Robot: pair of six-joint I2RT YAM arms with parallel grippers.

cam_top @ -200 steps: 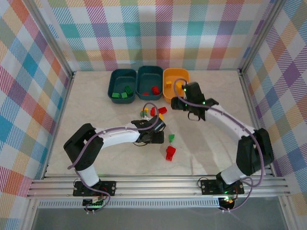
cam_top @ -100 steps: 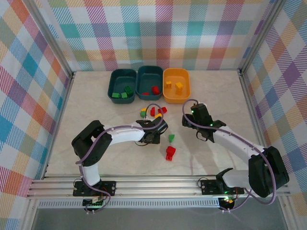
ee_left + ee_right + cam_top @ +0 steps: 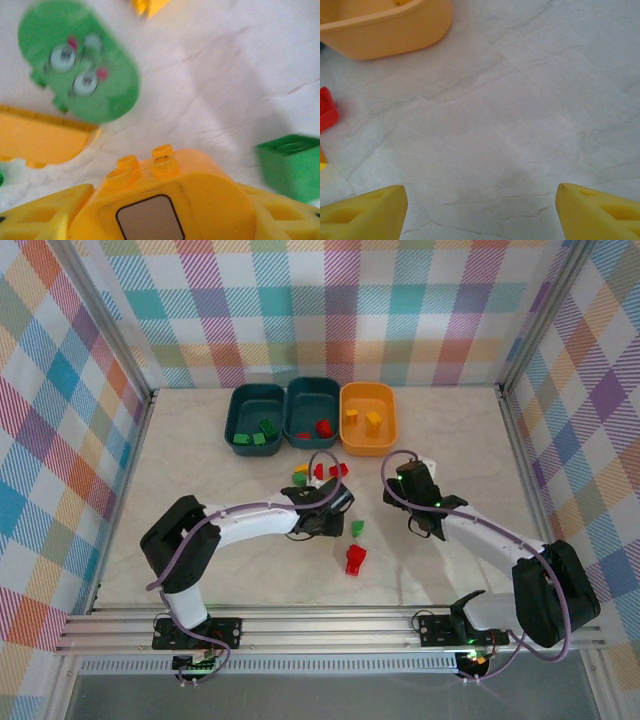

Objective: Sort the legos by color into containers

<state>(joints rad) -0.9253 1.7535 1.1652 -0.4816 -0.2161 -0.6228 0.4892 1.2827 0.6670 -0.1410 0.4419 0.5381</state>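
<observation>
Since a second ago the right arm has drawn back from above the orange-yellow rounded plastic tub (image 3: 380, 398) and now hangs over bare pale marbled tabletop (image 3: 200, 460), to the right of the loose bricks. The right gripper (image 3: 480, 212) is spread wide, with nothing between its 2 yellow fingers (image 3: 365, 210). In its wrist view the tub's corner sits at the upper left and a red brick edge (image 3: 326, 112) pokes in from the left.

The left gripper (image 3: 165, 210) has closed in over that same second. Its jaws now clamp a yellow-orange plastic brick with a rounded top and studs (image 3: 165, 175), low over the table amid the scatter. Just ahead of it in the left wrist view lies a round green plastic piece with a printed face (image 3: 77, 82). An orange curved piece (image 3: 40, 140) is below and left of that, so close I cannot tell whether they touch.

From above, 2 small red bricks (image 3: 320, 471) lie just beyond the left gripper. A small green brick (image 3: 357, 528) sits just to its right, and a larger red brick (image 3: 354, 559) lies nearer the arm bases.

The 3 tubs stand side by side at the far end. The left dark teal plastic tub (image 3: 255, 405) holds green bricks (image 3: 258, 438). The middle dark teal tub (image 3: 312, 398) holds red pieces (image 3: 322, 426), and the orange-yellow one holds yellow bricks (image 3: 373, 420).
</observation>
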